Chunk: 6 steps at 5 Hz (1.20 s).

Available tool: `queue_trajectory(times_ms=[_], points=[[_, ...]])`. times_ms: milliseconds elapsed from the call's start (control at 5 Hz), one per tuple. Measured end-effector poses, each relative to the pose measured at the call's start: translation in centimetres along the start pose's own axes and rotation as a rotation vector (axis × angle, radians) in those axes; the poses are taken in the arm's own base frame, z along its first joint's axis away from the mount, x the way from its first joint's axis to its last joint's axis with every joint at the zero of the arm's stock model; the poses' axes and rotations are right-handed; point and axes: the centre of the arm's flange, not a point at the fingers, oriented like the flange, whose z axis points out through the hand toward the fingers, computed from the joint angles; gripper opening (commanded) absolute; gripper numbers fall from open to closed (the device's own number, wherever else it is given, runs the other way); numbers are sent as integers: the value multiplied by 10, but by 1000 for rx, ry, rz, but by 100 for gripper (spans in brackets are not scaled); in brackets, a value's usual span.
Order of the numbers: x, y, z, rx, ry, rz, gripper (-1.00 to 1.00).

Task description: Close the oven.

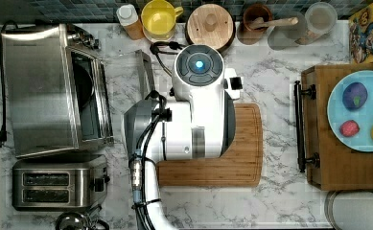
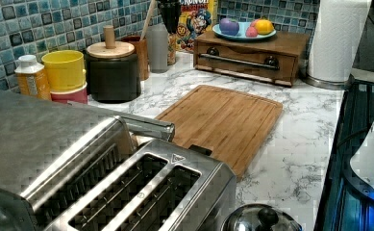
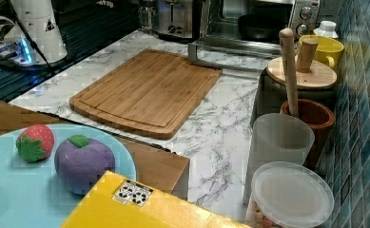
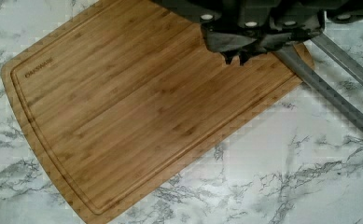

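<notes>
1. The tool (image 4: 237,55) is hanging above one corner of the cutting board (image 4: 137,107) in the wrist view, its two dark fingertips sitting close together with nothing between them; it appears clenched and empty, though the tips are small and shadowed.
2. Just past that corner of the board, the oven door's steel bar handle (image 4: 331,91) is running across the marble counter (image 4: 272,186), near the tool but apart from it.
3. The oven (image 1: 45,91) is sitting at the top view's left, with its glass door (image 1: 143,72) folded down flat towards the arm, leaving the cavity open. In the right view the handle (image 3: 206,59) is lying low, just beyond the far end of the board.
4. The door is lying open like this, so its handle is the part closest to the arm; judging by that, a push up from under the handle would be the likely way to swing it shut.
5. The arm (image 1: 198,115) is folding over the cutting board in the top view, its wrist pointing straight down, placing the tool between the board and the door edge.
6. The two-slot toaster (image 1: 59,184) is standing just beside the oven, out of the door's path.
</notes>
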Motion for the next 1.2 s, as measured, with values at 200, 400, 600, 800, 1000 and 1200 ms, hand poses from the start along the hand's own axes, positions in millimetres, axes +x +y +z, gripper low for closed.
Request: queue_trajectory(times_ms=[200, 400, 600, 800, 1000, 1200], points=[[7, -7, 13, 120, -71, -86, -100], [22, -12, 31, 261, -105, -270, -100], [34, -14, 56, 395, -141, -486, -100], [45, -14, 89, 498, -160, -654, -100], [54, -14, 120, 619, -170, -726, -100], [62, -15, 145, 653, -167, -704, -100]])
